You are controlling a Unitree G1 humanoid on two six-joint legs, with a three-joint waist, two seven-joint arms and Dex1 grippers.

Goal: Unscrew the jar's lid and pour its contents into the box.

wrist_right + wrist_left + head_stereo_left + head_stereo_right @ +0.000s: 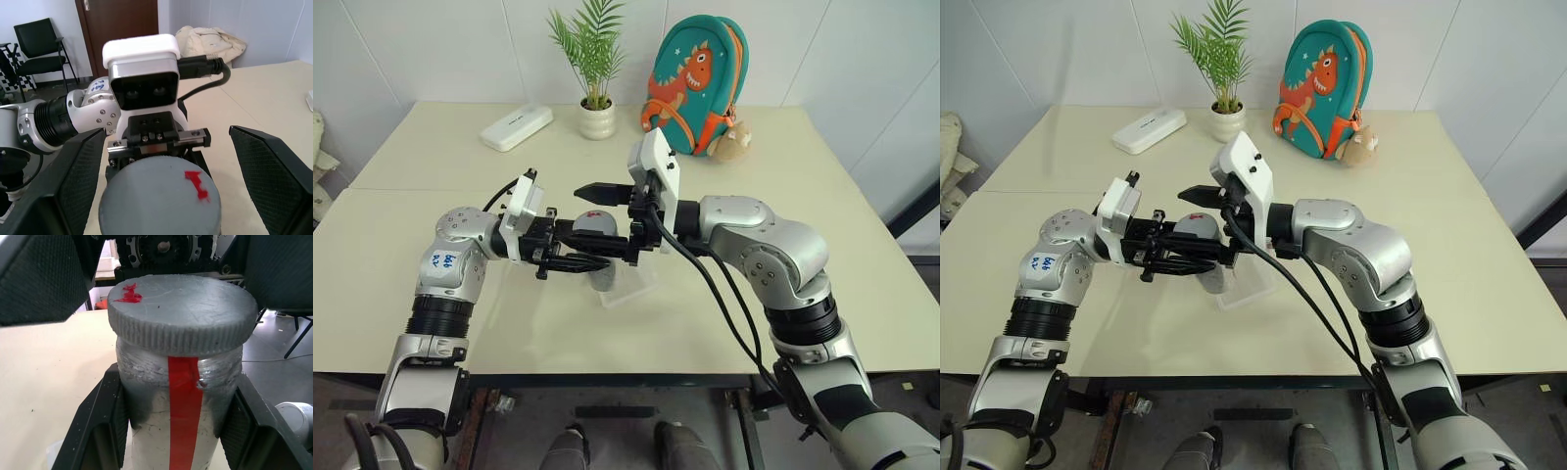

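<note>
Left wrist view: left gripper (178,431) clamped on the jar (178,396) just under the lid (181,316), one finger on each side of the glass, red label stripe facing the camera. Jar held upright above the counter (509,323), over the near part of the box (631,284), which sits on the counter beneath it. Lid fully seated, red mark on top.

Right wrist view: right gripper (161,181) spread wide, a finger on either side of the lid, neither touching it. Lid sits low in the gap, roughly centred between them.

Step in hand, as I read it: take hold of the lid to unscrew it.

To do it well: close evenly on the ribbed rim, not the glass neck; keep the right wrist's axis in line with the jar's so the twist does not pry the jar sideways. Left grip must resist the turn. Contents not discernible through the glass.
</note>
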